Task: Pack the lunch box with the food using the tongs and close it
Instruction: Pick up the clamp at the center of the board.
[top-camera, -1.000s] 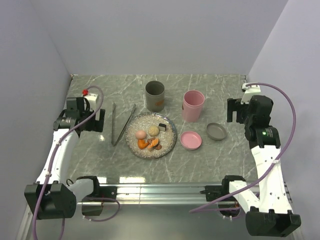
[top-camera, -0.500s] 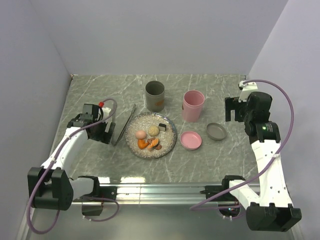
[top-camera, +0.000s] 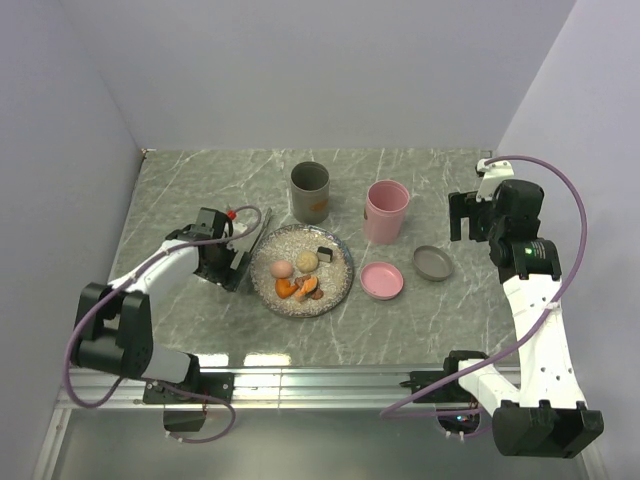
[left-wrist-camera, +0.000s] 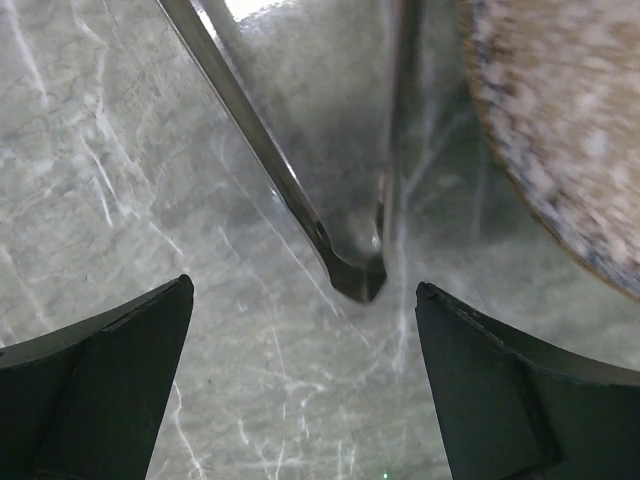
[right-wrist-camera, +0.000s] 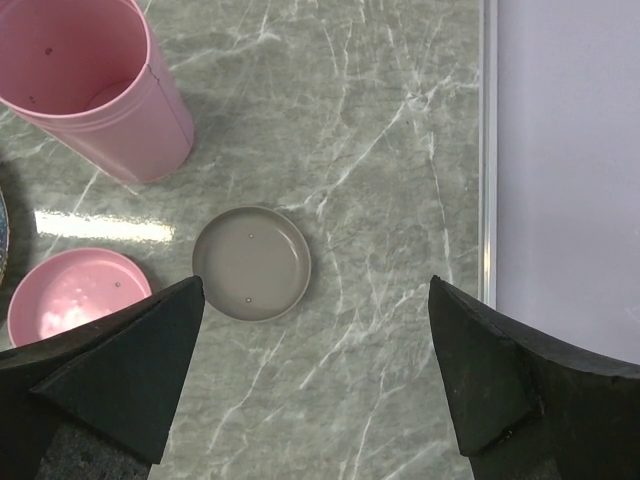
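The tongs lie flat on the marble, their joined end just ahead of my open left gripper, and nothing sits between its fingers. From above, the left gripper covers most of the tongs. The food sits on a speckled plate: a pink egg shape, a beige ball, orange chunks and a dark cube. A grey tall container and a pink one stand open behind the plate; I cannot tell which is the lunch box. My right gripper hangs open at the right, above bare table.
A pink lid and a grey lid lie right of the plate. The right wrist view shows the grey lid, the pink lid, the pink container and the table's right edge. The plate rim lies right of the tongs.
The left arm has swung right from the table's left side and now hovers low over the tongs' joined end. The right arm has barely shifted.
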